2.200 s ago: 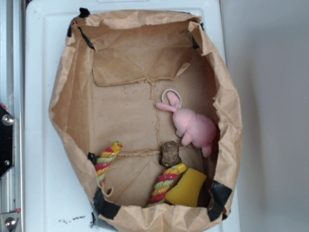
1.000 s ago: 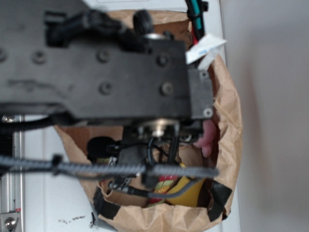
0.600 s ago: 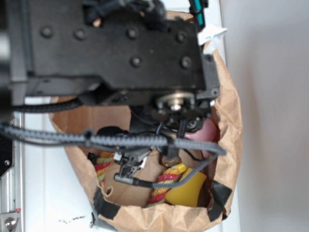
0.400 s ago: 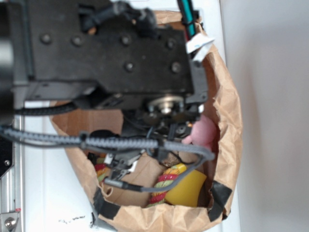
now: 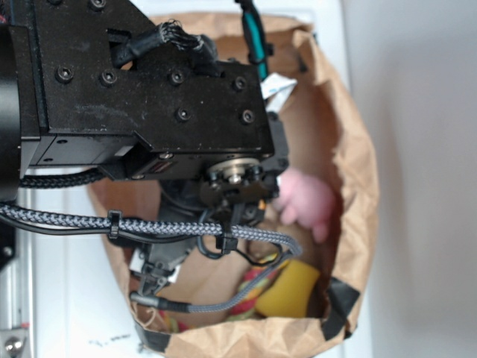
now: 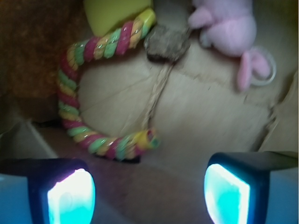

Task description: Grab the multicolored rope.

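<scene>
From the outside view, the big black arm (image 5: 141, 97) is covering most of the paper bag (image 5: 358, 186). The bag is sitting on the white counter (image 5: 67, 298). The gripper (image 5: 153, 272) is reaching down into the near left part of the bag, but its fingers are too dark and hidden to tell how wide they are here. Only a small bit of the rope (image 5: 257, 280) is peeking out, red and yellow, near the bottom, just left of the yellow thing (image 5: 291, 291). A gray cable (image 5: 186, 227) is crossing in front of it. The pink plush (image 5: 309, 201) is showing on the right, partly behind the arm.

From the wrist view, the gripper (image 6: 149, 189) is standing wide open and is holding nothing. Its two fingers (image 6: 70, 191) are showing at the bottom corners, glowing blue-green. The rope (image 6: 63, 88) is lying on the bag floor in a C shape, above the fingers in the picture. One end is lying just above the gap between the fingers, a little left of the middle. That end part is running mostly left to right, across the gap. The bend of the C is off to the left, above the left finger. The other end is at the top, touching a brown lump (image 6: 166, 42) and just beside the yellow thing (image 6: 114, 14). The plush (image 6: 231, 28) is at the top right, well apart from the near end of the rope.

The picture is a bit blurry. I think the near end is the easiest part to grab. The gripper would need to go forward and down, a little to the left.
</scene>
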{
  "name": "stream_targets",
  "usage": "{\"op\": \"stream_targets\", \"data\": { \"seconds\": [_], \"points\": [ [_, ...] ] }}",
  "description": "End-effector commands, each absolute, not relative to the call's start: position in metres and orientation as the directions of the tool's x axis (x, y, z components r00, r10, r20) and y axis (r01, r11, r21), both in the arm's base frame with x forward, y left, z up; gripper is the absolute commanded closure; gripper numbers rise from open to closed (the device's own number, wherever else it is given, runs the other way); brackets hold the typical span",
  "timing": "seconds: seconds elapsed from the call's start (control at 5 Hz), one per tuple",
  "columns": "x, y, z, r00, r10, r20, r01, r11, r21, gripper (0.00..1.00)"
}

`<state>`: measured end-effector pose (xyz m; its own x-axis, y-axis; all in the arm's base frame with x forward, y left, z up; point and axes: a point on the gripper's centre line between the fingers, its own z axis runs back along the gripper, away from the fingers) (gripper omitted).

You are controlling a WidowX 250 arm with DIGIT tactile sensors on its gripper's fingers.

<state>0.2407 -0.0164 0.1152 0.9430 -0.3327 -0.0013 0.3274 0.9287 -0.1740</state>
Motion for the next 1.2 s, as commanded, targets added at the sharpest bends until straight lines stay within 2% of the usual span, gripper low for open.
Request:
{"op": "stream_targets", "data": {
  "seconds": [0.0, 0.4, 0.6, 0.8, 1.0],
  "points": [
    [0.253, -0.025, 0.128, 0.970, -0.243, -0.029, 0.228, 0.941, -0.251, 0.00],
    [0.261, -0.026, 0.125, 0.971, -0.238, -0.024, 0.224, 0.942, -0.251, 0.00],
    [0.270, -0.011, 0.126, 0.983, -0.181, -0.027, 0.169, 0.954, -0.247, 0.00],
    [0.278, 0.003, 0.133, 0.997, 0.021, -0.068, -0.035, 0.977, -0.209, 0.00],
    [0.276, 0.001, 0.145, 0.976, 0.194, -0.094, -0.207, 0.965, -0.160, 0.00]
  ]
}}
